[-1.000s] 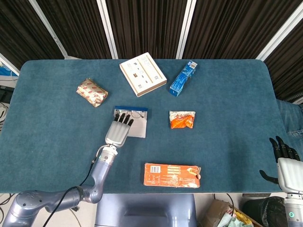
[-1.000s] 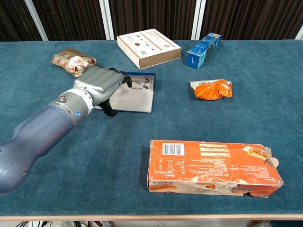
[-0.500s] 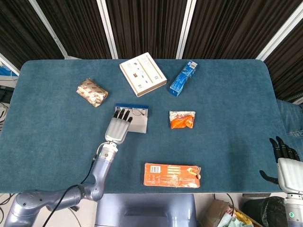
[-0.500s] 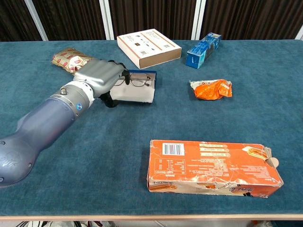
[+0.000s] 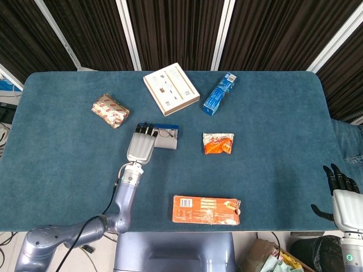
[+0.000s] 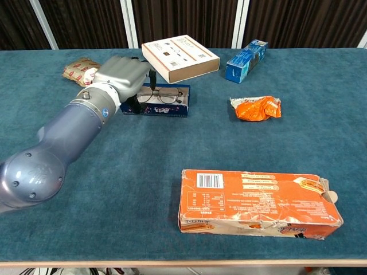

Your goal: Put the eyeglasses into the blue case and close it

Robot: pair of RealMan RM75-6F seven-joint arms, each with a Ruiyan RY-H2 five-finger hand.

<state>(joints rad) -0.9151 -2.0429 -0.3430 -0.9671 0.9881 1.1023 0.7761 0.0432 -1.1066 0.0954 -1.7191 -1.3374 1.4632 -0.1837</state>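
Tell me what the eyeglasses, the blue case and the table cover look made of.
Eyeglasses: thin dark frame, probably metal wire, with clear lenses. Blue case: stiff, maybe card or plastic, with a pale grey lining. Table cover: matte teal fabric, felt-like.

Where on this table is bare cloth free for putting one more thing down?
Free: the wide right part, beyond the orange snack bag and the orange carton; also the left front, below the gold-wrapped packet. Crowded: the back middle, where the white flat box, blue narrow box, blue case and left hand lie close.
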